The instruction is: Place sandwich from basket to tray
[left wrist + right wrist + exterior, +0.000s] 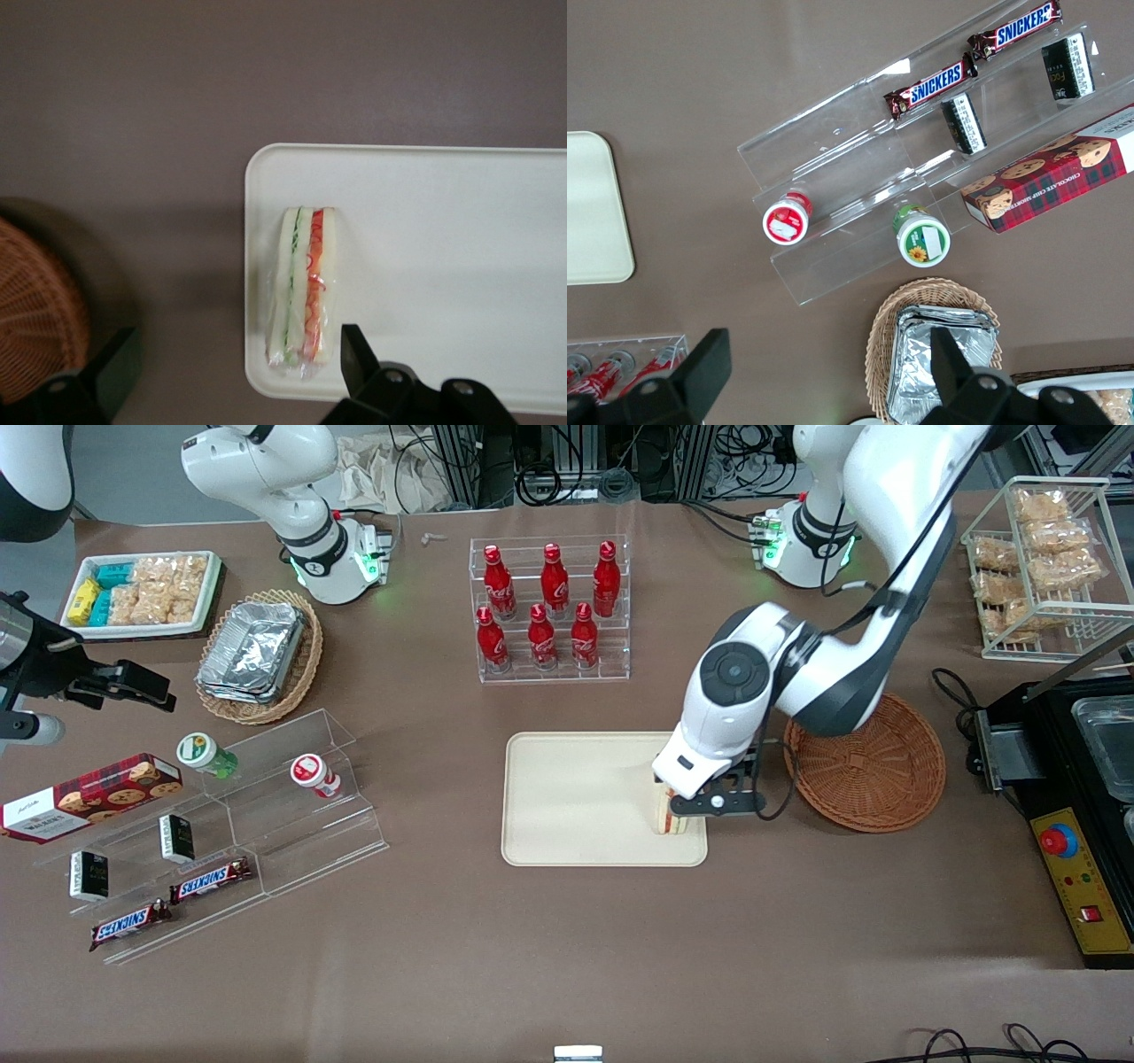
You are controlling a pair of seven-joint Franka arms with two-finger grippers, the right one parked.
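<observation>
The sandwich [669, 821] stands on its edge on the cream tray [576, 797], midway along the tray's short end nearest the round reddish-brown basket [868, 766]. White bread with a green and an orange-red layer shows in the left wrist view, sandwich [302, 283] on tray [443, 221]. My gripper [695, 804] is moving well above it, open, with its fingers spread wide to either side and not touching it. One fingertip [353, 352] is over the tray. The other is out over the table toward the basket [35, 310]. The basket holds nothing.
A clear rack of red bottles [549, 611] stands farther from the front camera than the tray. An acrylic step stand [221, 824] with snacks, a tan basket of foil trays [257, 655] and a white snack tray [142, 593] lie toward the parked arm's end. A black machine [1072, 815] sits beside the basket.
</observation>
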